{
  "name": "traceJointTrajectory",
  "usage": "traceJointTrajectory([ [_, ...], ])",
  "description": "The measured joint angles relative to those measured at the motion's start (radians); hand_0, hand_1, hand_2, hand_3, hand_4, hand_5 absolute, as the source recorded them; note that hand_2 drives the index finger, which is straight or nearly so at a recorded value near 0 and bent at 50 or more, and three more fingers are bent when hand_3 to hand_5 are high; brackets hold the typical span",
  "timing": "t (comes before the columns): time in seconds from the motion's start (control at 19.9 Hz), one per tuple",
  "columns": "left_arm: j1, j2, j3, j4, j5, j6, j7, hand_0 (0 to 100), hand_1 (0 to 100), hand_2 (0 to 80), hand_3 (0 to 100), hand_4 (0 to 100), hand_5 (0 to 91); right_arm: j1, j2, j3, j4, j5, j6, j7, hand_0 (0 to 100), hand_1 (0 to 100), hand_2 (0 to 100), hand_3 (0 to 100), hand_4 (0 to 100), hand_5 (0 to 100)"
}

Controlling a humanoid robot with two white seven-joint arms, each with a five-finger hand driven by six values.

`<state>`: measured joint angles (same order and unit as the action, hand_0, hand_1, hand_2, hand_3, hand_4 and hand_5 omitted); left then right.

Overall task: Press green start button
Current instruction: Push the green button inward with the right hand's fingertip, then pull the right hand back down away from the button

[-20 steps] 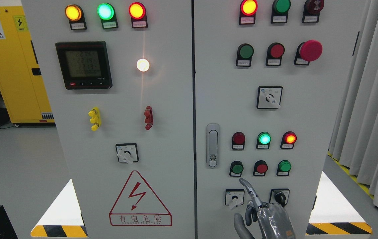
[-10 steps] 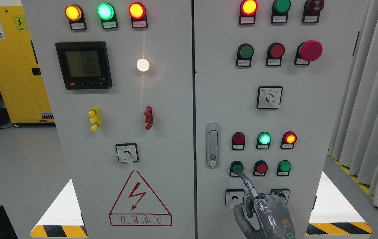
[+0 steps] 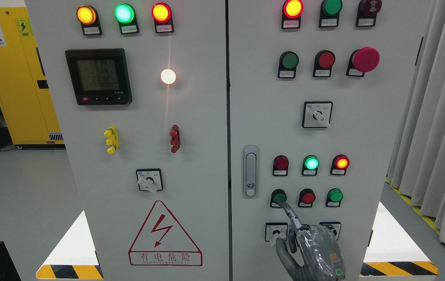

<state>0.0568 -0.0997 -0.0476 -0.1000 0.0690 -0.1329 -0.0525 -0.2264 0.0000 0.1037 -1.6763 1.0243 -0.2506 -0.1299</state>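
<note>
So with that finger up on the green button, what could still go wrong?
The right hand has its fingertip low on the green button, so it might slip off. The red button sits close beside it, and the knob switch lies just under the hand; either could get bumped.

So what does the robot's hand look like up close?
Only one hand shows, at the bottom right. It has dark grey fingers with silvery jointed parts on the pointing finger. Its back is wrapped in crinkly clear plastic, with a small orange mark and a little green glowing square.
</note>
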Motion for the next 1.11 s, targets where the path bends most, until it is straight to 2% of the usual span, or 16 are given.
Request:
traceJointTrajectory([
  [1.11,0.0,0.0,0.0,0.0,0.0,0.0,0.0,12,56,0.0,0,0,0.0,-0.031,0.0,0.001,0.056,-0.009,0.0,0.001,74,91,4,95,95,100],
])
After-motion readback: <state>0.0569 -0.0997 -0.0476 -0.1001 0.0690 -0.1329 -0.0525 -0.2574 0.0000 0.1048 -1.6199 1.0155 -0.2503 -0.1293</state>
